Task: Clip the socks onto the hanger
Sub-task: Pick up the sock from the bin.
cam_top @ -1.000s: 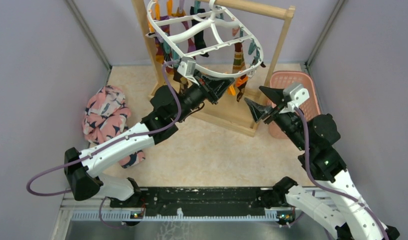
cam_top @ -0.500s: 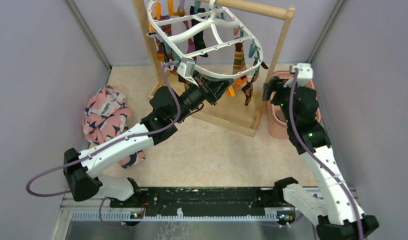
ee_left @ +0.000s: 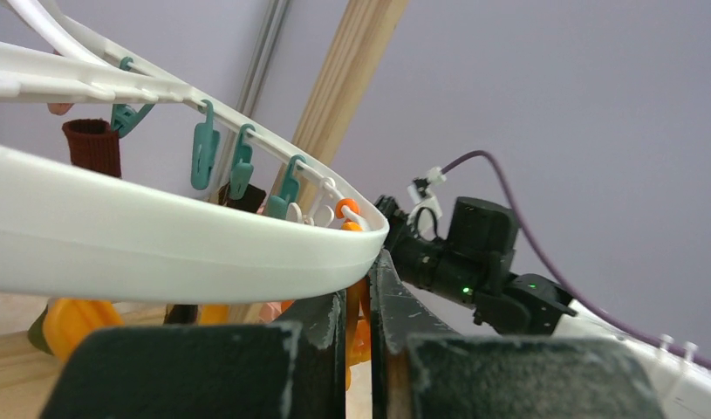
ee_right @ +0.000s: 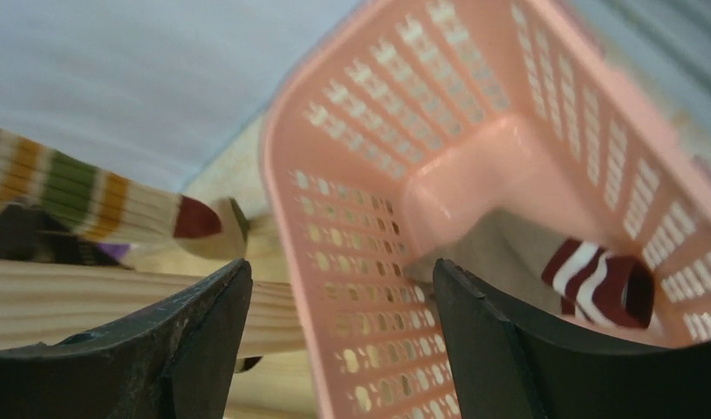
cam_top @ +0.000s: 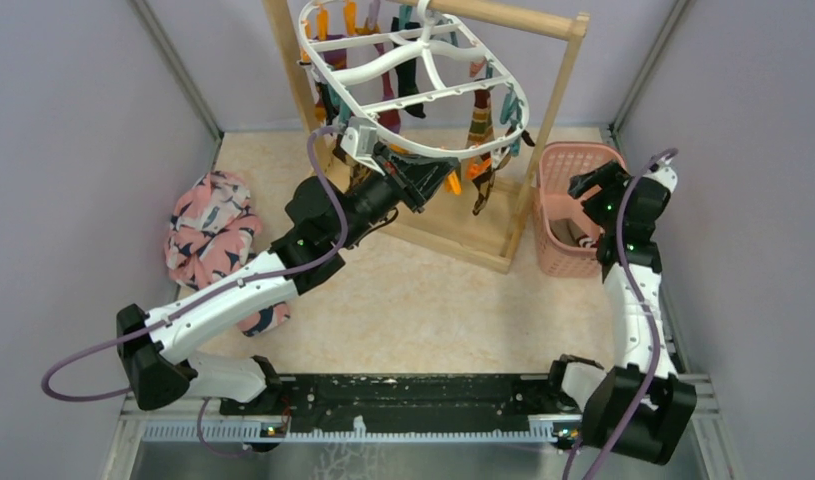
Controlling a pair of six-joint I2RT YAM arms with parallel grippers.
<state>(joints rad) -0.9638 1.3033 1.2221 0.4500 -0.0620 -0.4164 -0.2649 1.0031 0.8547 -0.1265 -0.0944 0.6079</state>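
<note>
The white oval hanger [cam_top: 438,95] hangs from the wooden rack, with several socks [cam_top: 480,110] clipped under it. My left gripper [cam_top: 435,182] is at the hanger's near rim [ee_left: 160,253], shut on an orange clip [ee_left: 358,327] that shows between its nearly touching fingers [ee_left: 395,297]. My right gripper [cam_top: 593,190] is open over the pink basket [cam_top: 573,150], its jaws above the basket's opening. A maroon-and-white striped sock [ee_right: 600,279] lies on the basket floor. A striped hanging sock [ee_right: 81,196] shows at the left of the right wrist view.
The tall wooden rack [cam_top: 503,20] stands on a wooden base [cam_top: 453,235] at the back centre. A bulky pink bird-print cloth [cam_top: 211,225] lies on the floor at the left. Grey walls close in both sides, and the basket sits against the right wall.
My right arm swung away from the rack's front to the right, over the basket, and its jaws opened wider. The left arm and the hanger shifted slightly, still gripping.
</note>
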